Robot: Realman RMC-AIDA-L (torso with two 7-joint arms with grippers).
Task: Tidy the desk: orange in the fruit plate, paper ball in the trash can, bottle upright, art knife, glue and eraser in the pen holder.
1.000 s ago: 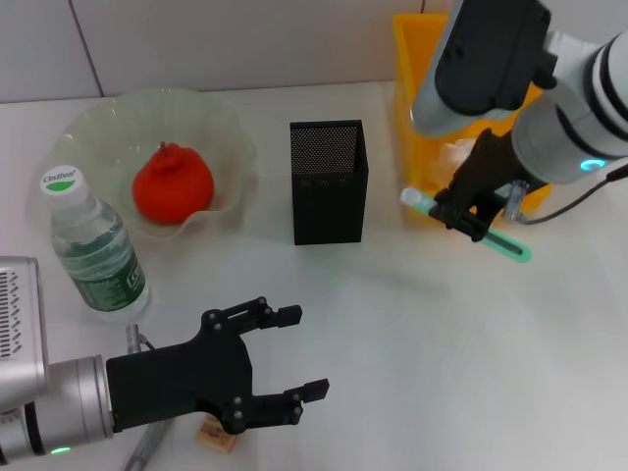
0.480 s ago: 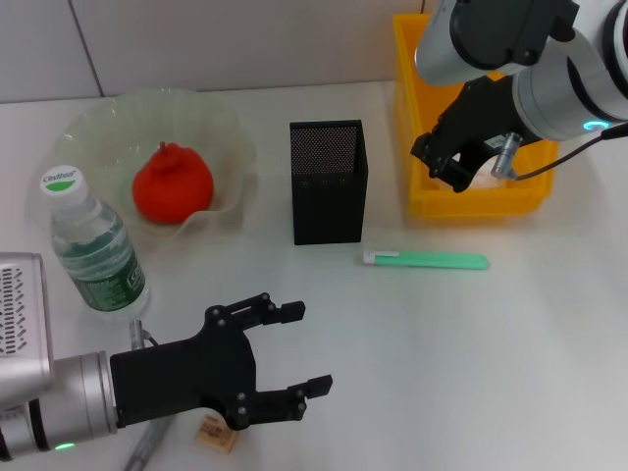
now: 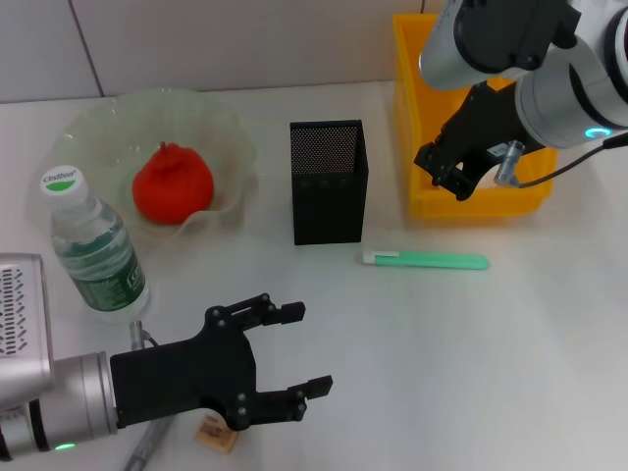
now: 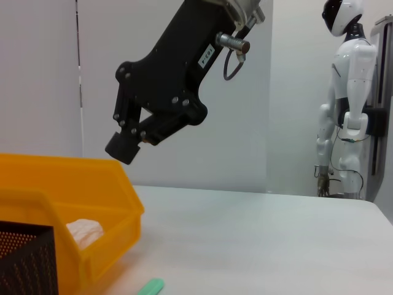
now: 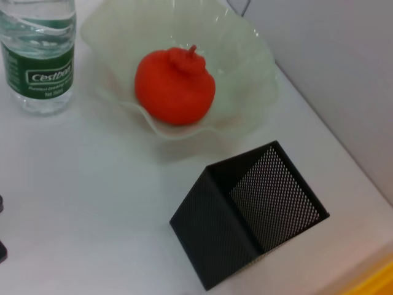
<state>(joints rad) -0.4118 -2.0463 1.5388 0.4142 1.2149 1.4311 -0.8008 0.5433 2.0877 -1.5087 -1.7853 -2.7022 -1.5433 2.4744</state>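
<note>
The knife [image 3: 425, 260], a slim green stick with a pale tip, lies flat on the white desk [image 3: 471, 363], just in front of the trash can [image 3: 407, 118] and to the right of the pen holder [image 3: 329, 182]. It touches neither. The right gripper [image 3: 453, 172] hangs above the can's front wall, well apart from the knife; its black fingers hold nothing, though whether they are spread or closed I cannot tell from here. In the left wrist view the same gripper [image 4: 126, 147] floats over the yellow rim, and the paper ball [image 4: 85, 232] sits inside the can.

The left gripper [image 3: 294, 353] hovers low over the near edge of the desk, fingers released and spread, empty. The eraser [image 3: 216, 435] lies right beneath it, half hidden by the black palm. A grey pen-like stick pokes out beside it; I cannot tell what it is.

The orange [image 3: 173, 183] rests in the plate [image 3: 231, 128] at the far left. The bottle [image 3: 93, 245] stands upright just in front of the plate, cap on.

Between the left gripper and the knife the desk is bare, and the stretch to the right of the knife is open all the way to the near edge. The pen holder stands alone with room on every side.
</note>
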